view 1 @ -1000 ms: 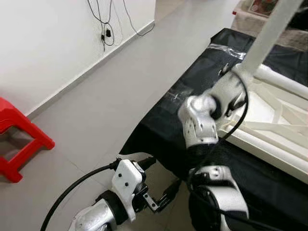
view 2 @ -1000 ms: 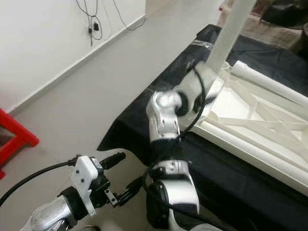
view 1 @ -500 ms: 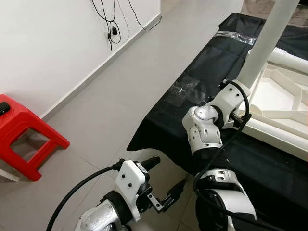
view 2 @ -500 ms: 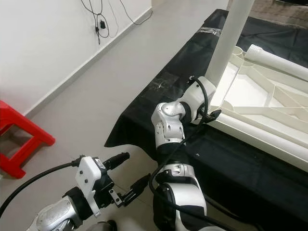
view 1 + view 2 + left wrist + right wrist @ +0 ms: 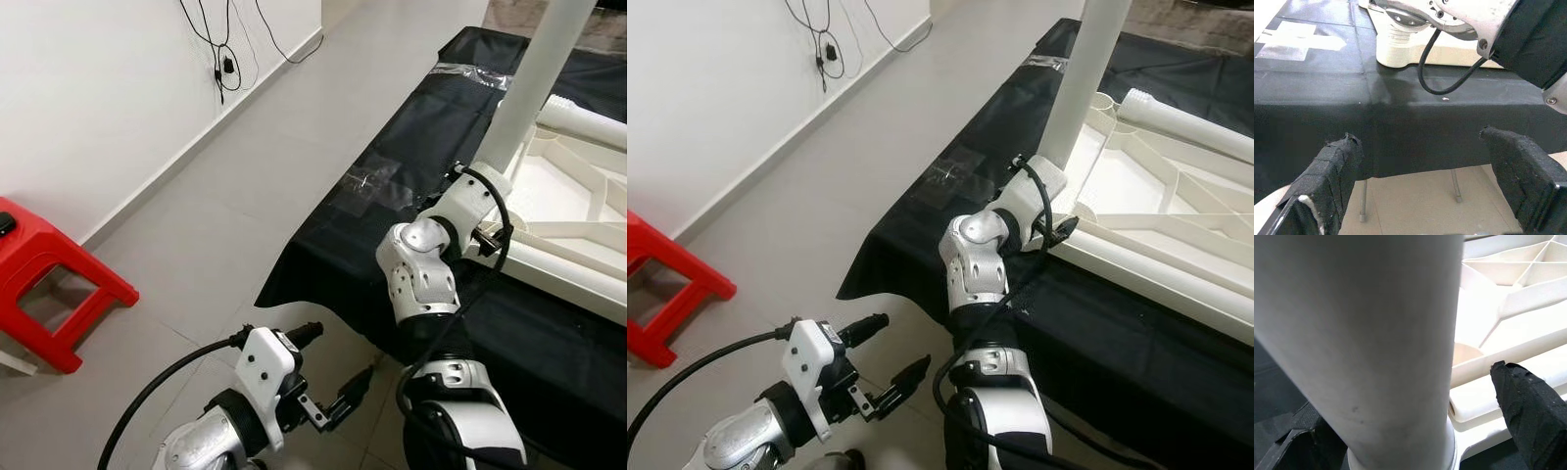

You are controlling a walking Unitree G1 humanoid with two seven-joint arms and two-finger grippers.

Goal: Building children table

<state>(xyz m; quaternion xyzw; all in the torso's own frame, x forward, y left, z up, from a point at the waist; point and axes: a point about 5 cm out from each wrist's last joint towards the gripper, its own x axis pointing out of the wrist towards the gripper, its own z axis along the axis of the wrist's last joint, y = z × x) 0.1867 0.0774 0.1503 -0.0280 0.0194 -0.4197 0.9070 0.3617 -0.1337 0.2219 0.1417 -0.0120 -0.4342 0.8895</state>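
Note:
A white table top (image 5: pixel 1156 196) lies upside down on a black cloth (image 5: pixel 392 157). One white leg (image 5: pixel 529 88) stands upright in its near left corner. A second leg (image 5: pixel 1185 117) lies along the far edge. My right arm reaches up to the standing leg's base. My right gripper (image 5: pixel 1396 401) sits astride the leg, open, and one finger (image 5: pixel 1528 406) shows a gap to it. My left gripper (image 5: pixel 346 350) hangs low over the floor beside the cloth's edge, open and holding nothing, with its fingers (image 5: pixel 1337 166) spread wide.
A red stool (image 5: pixel 49 284) stands on the tiled floor at the left, by the white wall. Cables (image 5: pixel 225 59) hang down that wall. A clear tape patch (image 5: pixel 377 181) marks the cloth near its left edge. Thin metal legs (image 5: pixel 1362 205) show under the cloth.
The camera has shifted and the blur has cleared. My right gripper stays at the base of the upright leg. The left arm hangs as before.

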